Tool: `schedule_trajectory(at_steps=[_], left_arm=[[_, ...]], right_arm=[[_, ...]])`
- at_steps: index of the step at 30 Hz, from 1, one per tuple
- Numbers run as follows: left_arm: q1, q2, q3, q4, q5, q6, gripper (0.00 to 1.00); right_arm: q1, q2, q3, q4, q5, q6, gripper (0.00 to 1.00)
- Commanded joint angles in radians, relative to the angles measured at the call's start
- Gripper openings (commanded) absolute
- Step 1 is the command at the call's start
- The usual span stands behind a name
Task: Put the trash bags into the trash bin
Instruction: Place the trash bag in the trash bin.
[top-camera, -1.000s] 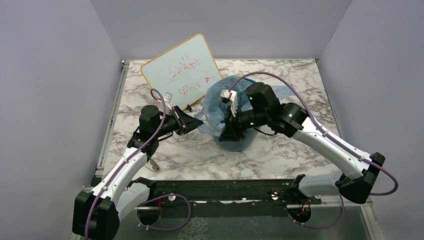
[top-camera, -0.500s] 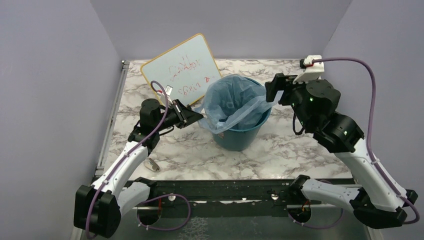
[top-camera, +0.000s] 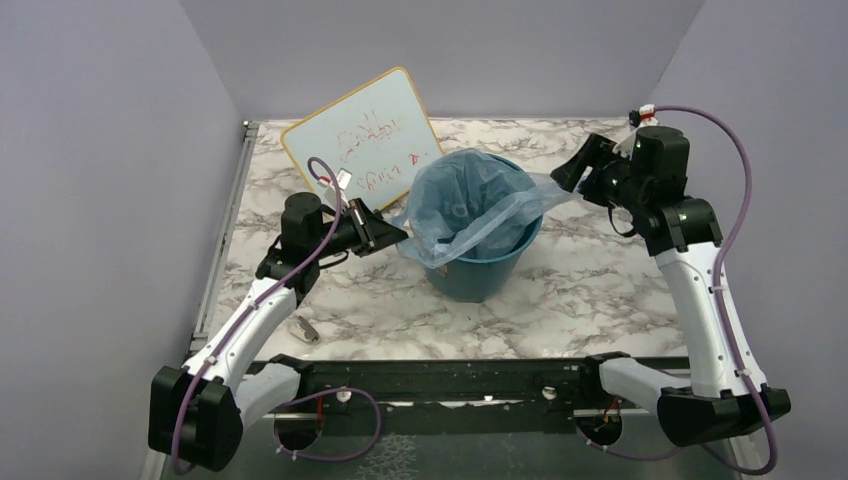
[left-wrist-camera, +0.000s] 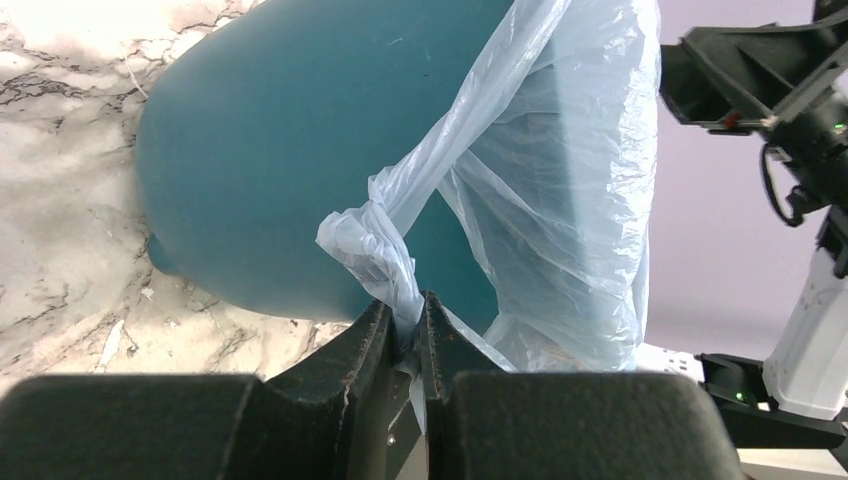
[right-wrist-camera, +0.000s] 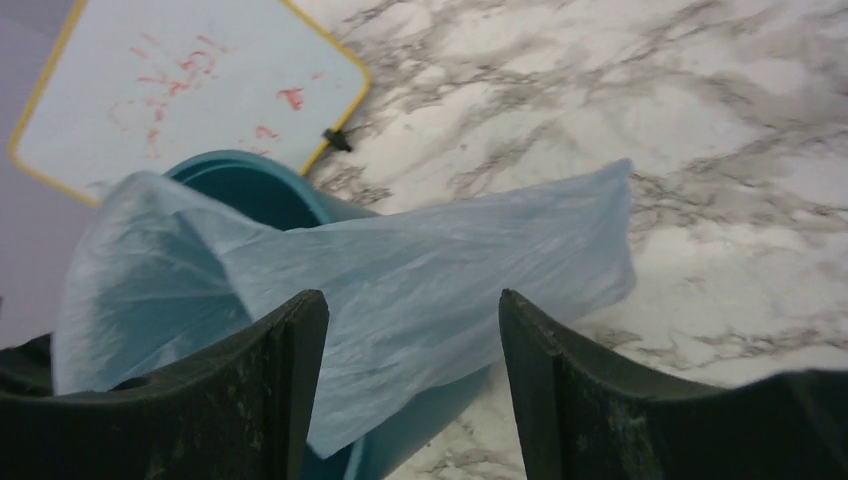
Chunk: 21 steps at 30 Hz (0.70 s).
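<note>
Bag-seating step, seen from above and from both wrists. We find the trash bag (top-camera: 470, 205) partly inside the trash bin (top-camera: 478, 278) and billowing above its rim. The bin stands upright on the bench (top-camera: 600, 290), just in front of a leaning whiteboard (top-camera: 360, 145). The left gripper (top-camera: 385, 232) is pinched tight on a twisted corner of the film, drawn out over the bin's left side; its wrist view shows the knotted plastic caught between the closed jaws. The right gripper (top-camera: 582, 172) hovers beside the bin's right rim with its jaws wide apart and holding nothing, while a loose flap of the bag hangs over the rim just ahead of them. We judge the bag only half seated. To finish well, we would use the left pinch as an anchor, close the right gripper on the flap near its edge, and feed the film downward inside the rim, not outward. Slow, light pulls suit this thin plastic, which may tear or drag the bin sideways.
</note>
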Motion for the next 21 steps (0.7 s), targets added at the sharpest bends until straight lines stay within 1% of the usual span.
schedule_trajectory(at_steps=[1,2,3,4,7,8,10,12,15,18,21], left_arm=[[-0.001,-0.015,0.03,-0.013,0.013,0.037,0.15],[-0.002,-0.017,0.03,-0.011,0.009,0.035,0.15],[-0.001,-0.018,0.031,-0.008,0.006,0.035,0.15],[-0.001,-0.018,0.035,-0.008,0.003,0.034,0.15],[-0.001,-0.014,0.046,-0.014,0.0,0.039,0.15],[-0.001,-0.013,0.05,-0.021,0.0,0.041,0.15],[-0.001,-0.01,0.061,-0.037,0.0,0.05,0.15],[-0.001,-0.011,0.074,-0.061,-0.002,0.063,0.15],[-0.001,-0.02,0.08,-0.064,0.0,0.067,0.15],[-0.001,-0.027,0.08,-0.09,-0.003,0.068,0.15],[-0.001,-0.032,0.075,-0.098,-0.003,0.071,0.15]], right_arm=[[-0.003,0.072,0.144,-0.098,-0.405,-0.045,0.64],[0.003,0.107,0.183,-0.131,-0.501,-0.071,0.61],[0.024,0.132,0.209,-0.153,-0.541,-0.079,0.59],[0.056,0.146,0.229,-0.17,-0.523,-0.081,0.57],[0.152,0.187,0.279,-0.258,-0.339,-0.055,0.56],[0.177,0.192,0.283,-0.286,-0.274,-0.018,0.57],[0.218,0.173,0.267,-0.288,-0.182,0.034,0.6],[0.239,0.14,0.271,-0.304,-0.086,0.081,0.61],[0.244,0.084,0.24,-0.287,-0.048,0.138,0.6],[0.246,0.097,0.238,-0.324,-0.056,0.161,0.6],[0.253,0.09,0.223,-0.311,-0.084,0.173,0.59]])
